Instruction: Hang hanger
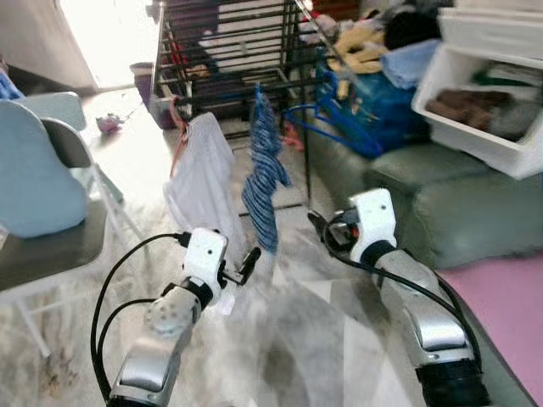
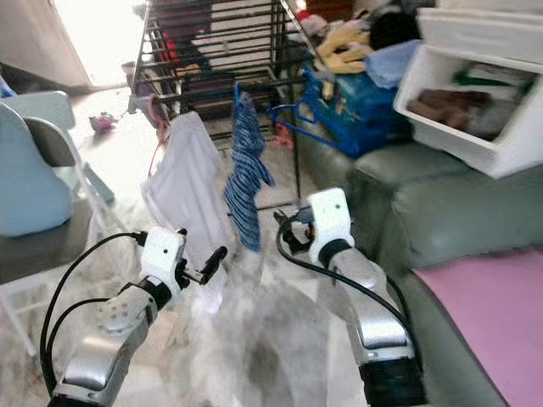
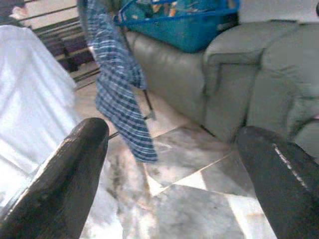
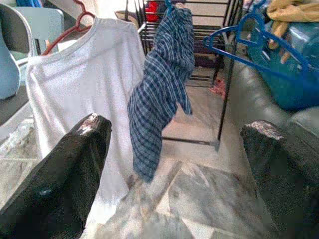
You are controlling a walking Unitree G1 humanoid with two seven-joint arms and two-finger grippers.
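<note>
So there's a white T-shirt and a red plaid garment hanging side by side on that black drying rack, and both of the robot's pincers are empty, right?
Nearly. The plaid garment is blue, not red, as the right wrist view shows. The rest holds: it hangs beside the white T-shirt on the black drying rack, and the left pincer and right pincer are both empty.

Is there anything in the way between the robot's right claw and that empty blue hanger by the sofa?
Nothing visible blocks it. The right gripper is open, low over the floor, and the blue hanger hangs ahead of it beside the drying rack. The plaid garment hangs off to one side, not across the path.
</note>
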